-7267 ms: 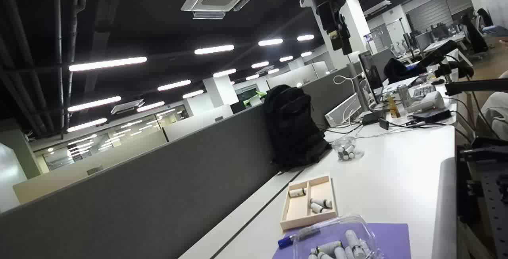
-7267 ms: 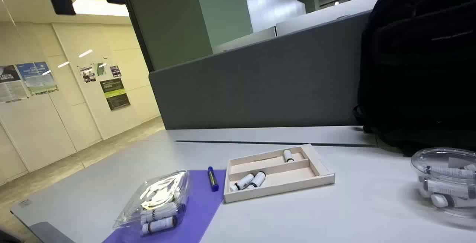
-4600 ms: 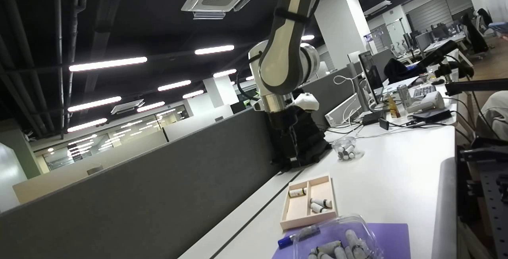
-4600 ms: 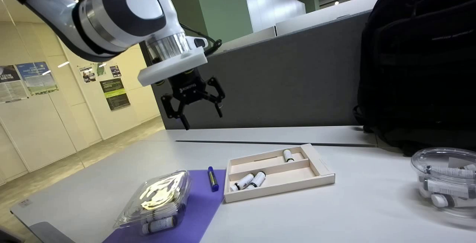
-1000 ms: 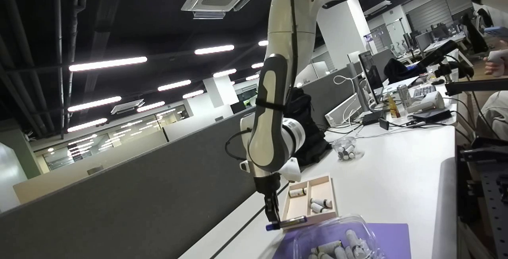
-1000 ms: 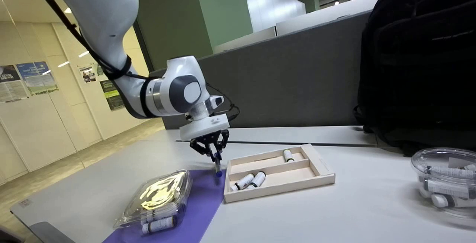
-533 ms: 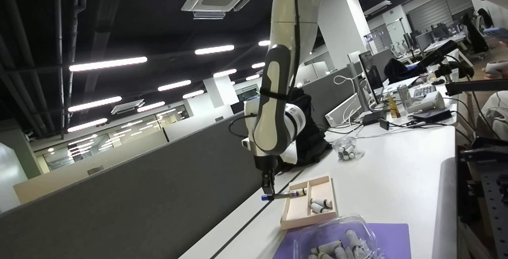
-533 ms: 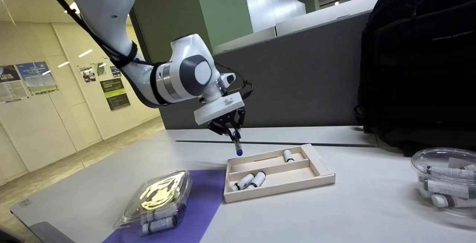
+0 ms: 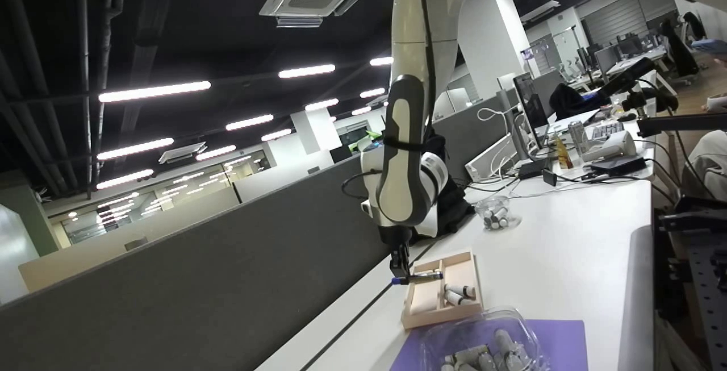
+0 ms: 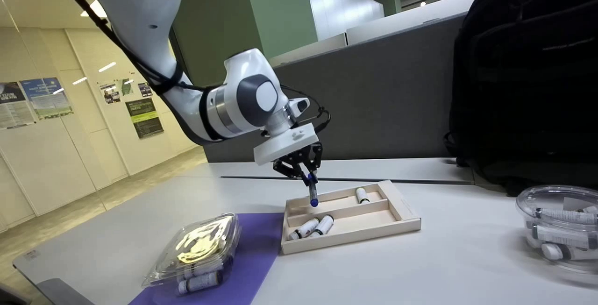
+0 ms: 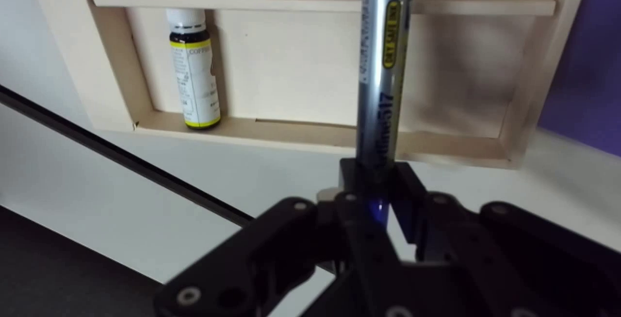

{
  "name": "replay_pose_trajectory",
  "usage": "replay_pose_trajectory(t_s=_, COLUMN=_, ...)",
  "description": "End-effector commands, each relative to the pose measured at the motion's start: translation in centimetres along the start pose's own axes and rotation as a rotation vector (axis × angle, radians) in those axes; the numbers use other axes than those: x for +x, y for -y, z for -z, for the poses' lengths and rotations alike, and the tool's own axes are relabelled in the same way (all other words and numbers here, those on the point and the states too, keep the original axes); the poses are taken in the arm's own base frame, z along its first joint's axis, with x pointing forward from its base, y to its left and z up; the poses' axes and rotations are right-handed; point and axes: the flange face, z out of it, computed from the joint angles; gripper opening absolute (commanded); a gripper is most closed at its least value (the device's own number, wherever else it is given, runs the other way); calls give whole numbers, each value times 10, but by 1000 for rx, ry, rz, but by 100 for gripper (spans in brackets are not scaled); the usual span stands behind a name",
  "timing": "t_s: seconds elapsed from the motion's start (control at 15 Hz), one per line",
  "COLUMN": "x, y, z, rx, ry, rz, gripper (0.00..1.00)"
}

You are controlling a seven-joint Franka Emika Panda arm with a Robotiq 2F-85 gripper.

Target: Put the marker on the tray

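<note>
A silver marker (image 11: 381, 79) with blue ends is pinched near one end by my gripper (image 11: 376, 174), its other end reaching past the top of the wrist view. The black fingers (image 11: 407, 181) press it from both sides. In both exterior views the marker (image 10: 313, 194) hangs over the tray (image 10: 355, 238), tilted, apart from the wood as far as I can tell. The tray is shallow light wood, split by a divider into two compartments. One white bottle (image 10: 362, 195) lies in the far compartment; two more bottles (image 10: 323, 225) lie in the near one.
Beside the tray a purple sheet (image 10: 258, 249) carries a clear lidded box (image 10: 201, 249) of bottles. A round clear tub (image 10: 560, 235) with bottles stands past the tray's other end. A black backpack (image 10: 523, 90) leans at the grey partition (image 10: 364, 113).
Several seconds ago the marker lay on the purple sheet and the gripper was open. Within the last second the gripper, marker in hold, rose off the sheet's side, moved over the tray and dipped slightly.
</note>
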Motion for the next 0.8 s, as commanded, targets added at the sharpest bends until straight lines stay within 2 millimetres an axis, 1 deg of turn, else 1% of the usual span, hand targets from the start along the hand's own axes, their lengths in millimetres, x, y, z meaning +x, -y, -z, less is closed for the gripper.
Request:
replay_pose_trajectory(t_s=0.0, x=-9, y=1, z=-6, rx=-5, ry=29, rz=-53, gripper=5)
replay_pose_trajectory(t_s=0.47, x=-31, y=11, z=-23, rx=30, ry=86, rz=-124, gripper=5)
replay_pose_trajectory(t_s=0.73, x=-28, y=14, z=-27, rx=64, ry=79, rz=-181, gripper=5)
